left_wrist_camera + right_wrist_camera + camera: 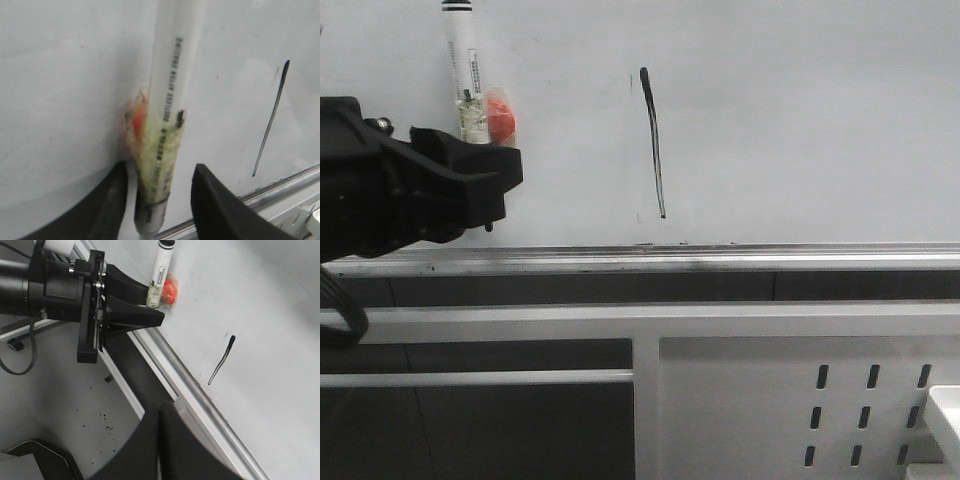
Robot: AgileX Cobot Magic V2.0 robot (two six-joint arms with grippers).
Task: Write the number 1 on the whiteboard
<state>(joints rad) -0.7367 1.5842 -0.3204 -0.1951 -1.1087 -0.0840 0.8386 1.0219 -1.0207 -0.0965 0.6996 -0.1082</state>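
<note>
Whiteboard [800, 110]: large pale glossy board, silver rail [720, 258] along its lower edge; the landmark for what follows.

Number 1 [655, 145]: thin black stroke, slightly slanted, thicker at its top, near the board's middle, its lower end just above the rail. It looks complete.

Marker pen [460, 70]: white barrel, printed label, yellowish tape and an orange blob around its lower part. It stands upright against the board, well to the left of the stroke.

Left tool [157, 200]: black fingers [217, 210] on either side of the pen's lower barrel. One sits close against the pen, a gap shows beside the other; whether the grip is firm I cannot tell.

Right tool [159, 440]: fingers pressed together, nothing between them, low in front of the rail.

Step in hand, by my judgement: letting go of the pen and drawing the left tool back. Best done straight back from the surface, no sideways drift toward the stroke, so nothing smears.
</note>
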